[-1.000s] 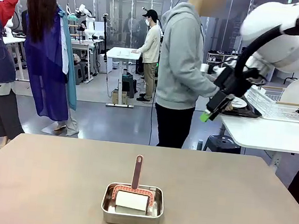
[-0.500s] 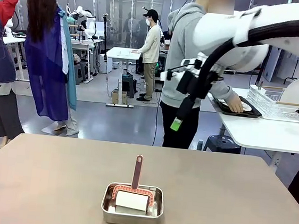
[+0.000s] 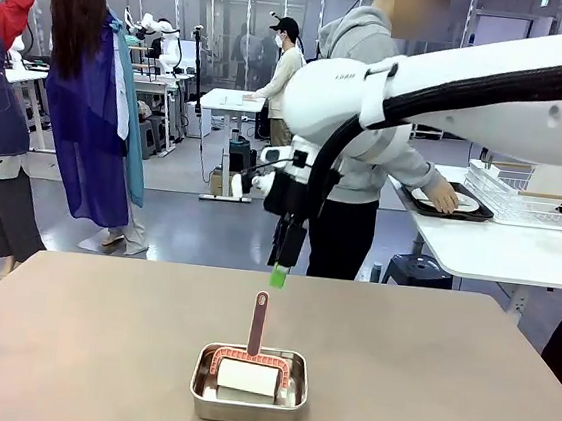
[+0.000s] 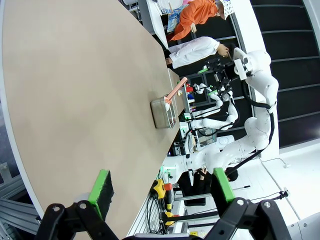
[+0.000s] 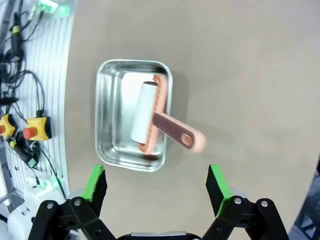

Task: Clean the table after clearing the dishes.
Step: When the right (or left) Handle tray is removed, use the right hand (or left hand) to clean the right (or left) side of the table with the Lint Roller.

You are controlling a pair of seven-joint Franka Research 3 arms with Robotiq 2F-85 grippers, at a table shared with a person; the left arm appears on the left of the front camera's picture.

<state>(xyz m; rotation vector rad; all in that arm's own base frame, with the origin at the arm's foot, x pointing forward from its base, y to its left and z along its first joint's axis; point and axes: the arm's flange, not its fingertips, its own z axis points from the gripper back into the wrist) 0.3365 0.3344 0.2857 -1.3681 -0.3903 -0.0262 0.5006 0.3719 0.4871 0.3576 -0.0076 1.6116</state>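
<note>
The table [image 3: 463,391] has a plain brownish top. On it stands a small steel pan [image 3: 250,385] holding a pink-handled roller [image 3: 258,325]. My right gripper [image 3: 278,274] hangs open, pointing down just above the roller's handle tip. From the right wrist, the right gripper [image 5: 155,182] stands open over the pan [image 5: 110,115] and roller [image 5: 146,112], touching neither. My left gripper [image 4: 162,187] is open and empty, with the table [image 4: 75,90] and pan [image 4: 162,112] far ahead. A white plate [image 3: 463,203] on a dark tray [image 3: 418,203] lies on the white side table under a person's hand.
The white side table [image 3: 497,255] at the right carries a wire dish rack [image 3: 519,195]. A person in a grey hoodie [image 3: 350,127] stands between it and my table's far edge. Other people stand farther back at left.
My right arm has swung from over the white side table leftward and down to above the roller's handle. The person's hand has settled on the tray.
</note>
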